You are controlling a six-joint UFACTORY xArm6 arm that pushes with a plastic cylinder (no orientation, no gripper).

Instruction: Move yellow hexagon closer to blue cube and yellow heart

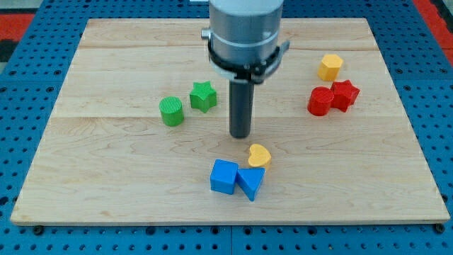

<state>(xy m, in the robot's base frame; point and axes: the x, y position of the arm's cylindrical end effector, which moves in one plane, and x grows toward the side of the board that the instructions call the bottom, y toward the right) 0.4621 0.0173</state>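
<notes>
The yellow hexagon sits near the view's top right on the wooden board. The blue cube and the yellow heart lie low in the middle, the heart just up and right of the cube. A blue triangular block touches the cube's right side, below the heart. My tip rests on the board just above and left of the yellow heart, far to the left of and below the hexagon.
A red cylinder and a red star sit together just below the hexagon. A green cylinder and a green star lie left of my rod. The arm's grey body hangs over the board's top middle.
</notes>
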